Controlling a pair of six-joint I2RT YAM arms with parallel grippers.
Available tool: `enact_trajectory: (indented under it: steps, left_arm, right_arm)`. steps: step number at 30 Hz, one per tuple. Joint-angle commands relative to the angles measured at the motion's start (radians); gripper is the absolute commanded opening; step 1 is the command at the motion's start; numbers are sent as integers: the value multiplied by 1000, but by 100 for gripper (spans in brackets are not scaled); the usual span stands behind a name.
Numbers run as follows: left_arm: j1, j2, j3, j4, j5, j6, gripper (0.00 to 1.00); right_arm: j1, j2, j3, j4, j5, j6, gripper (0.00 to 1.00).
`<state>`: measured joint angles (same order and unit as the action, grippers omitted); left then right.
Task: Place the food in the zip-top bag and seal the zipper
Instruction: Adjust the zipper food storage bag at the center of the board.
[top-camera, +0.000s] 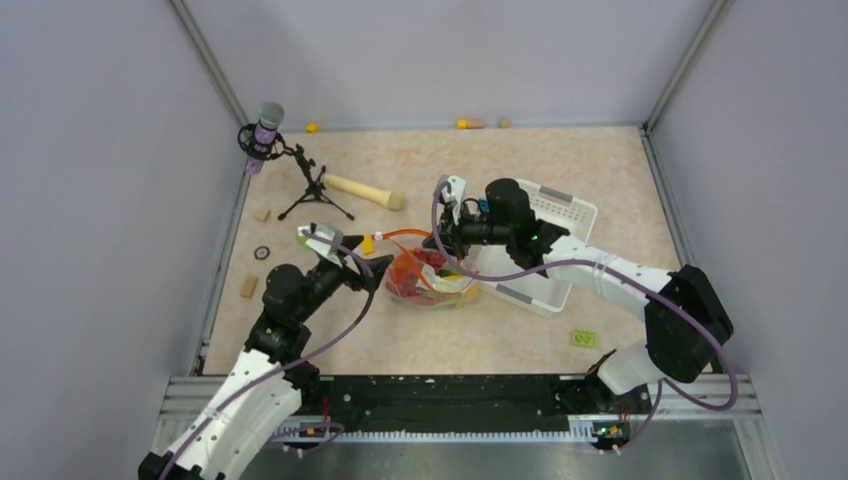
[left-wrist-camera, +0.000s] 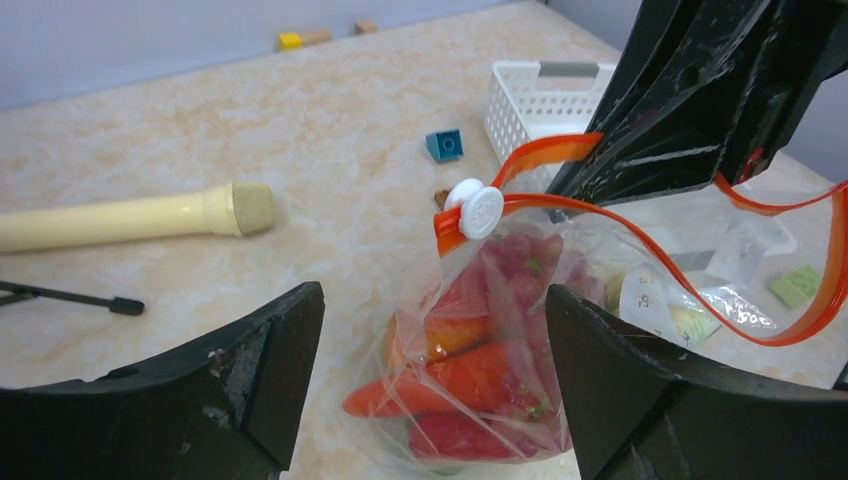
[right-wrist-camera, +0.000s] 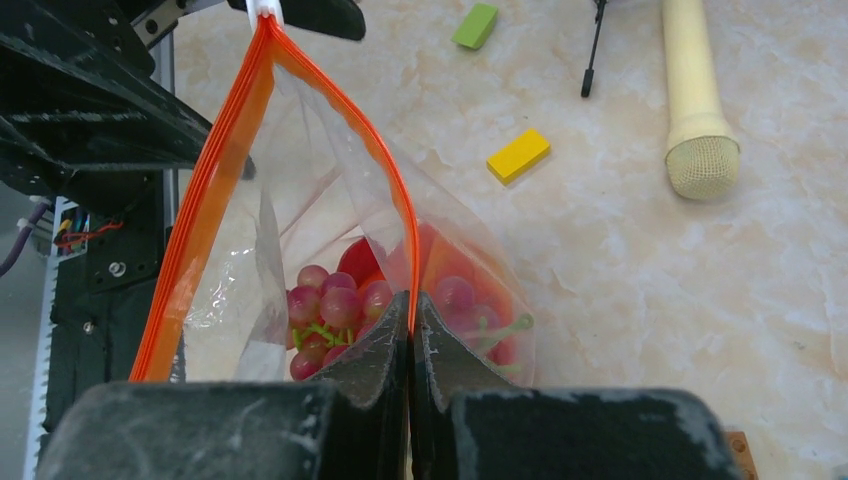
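Note:
The clear zip-top bag (top-camera: 432, 285) stands on the table between both arms with its mouth open. The food (left-wrist-camera: 480, 375), red and orange pieces plus pink grapes (right-wrist-camera: 325, 300), lies inside at the bottom. The orange-red zipper (left-wrist-camera: 550, 150) loops open, its white slider (left-wrist-camera: 476, 208) at the end nearest the left arm. My right gripper (right-wrist-camera: 410, 305) is shut on one side of the zipper strip (right-wrist-camera: 215, 190) and holds it up. My left gripper (left-wrist-camera: 432, 340) is open, its fingers short of the bag and level with its top, not pinching it.
A white perforated basket (top-camera: 545, 255) sits to the right of the bag, under the right arm. A cream microphone (top-camera: 362, 190) and a microphone stand (top-camera: 300, 180) are at the back left. Small blocks lie about: blue (left-wrist-camera: 444, 145), yellow (right-wrist-camera: 518, 155), green (top-camera: 584, 338).

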<state>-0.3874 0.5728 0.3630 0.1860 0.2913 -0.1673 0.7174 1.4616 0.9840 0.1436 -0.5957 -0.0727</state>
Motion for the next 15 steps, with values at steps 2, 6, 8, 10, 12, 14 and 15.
enact_trajectory:
  steps: [2, 6, 8, 10, 12, 14, 15]
  left_arm:
    - [46, -122, -66, 184, 69, 41, 86]
    - [71, -105, -79, 214, 108, 25, 84]
    - [81, -57, -75, 235, 115, 9, 82]
    - [91, -24, -83, 276, 140, -3, 79]
    - [101, -7, -103, 338, 172, -16, 78]
    - [107, -10, -133, 402, 201, -33, 77]
    - [108, -15, -151, 433, 207, -42, 76]
  right_arm:
    - [-9, -14, 79, -50, -37, -39, 0]
    - [-8, -14, 91, -94, -20, -79, 0]
    - [-8, -16, 100, -116, -34, -97, 0]
    - [-10, -20, 104, -127, -51, -104, 0]
    - [-9, -21, 106, -136, -57, -111, 0]
    - [-9, -22, 112, -142, -47, -110, 0]
    - [-9, -22, 116, -164, -45, -110, 0]
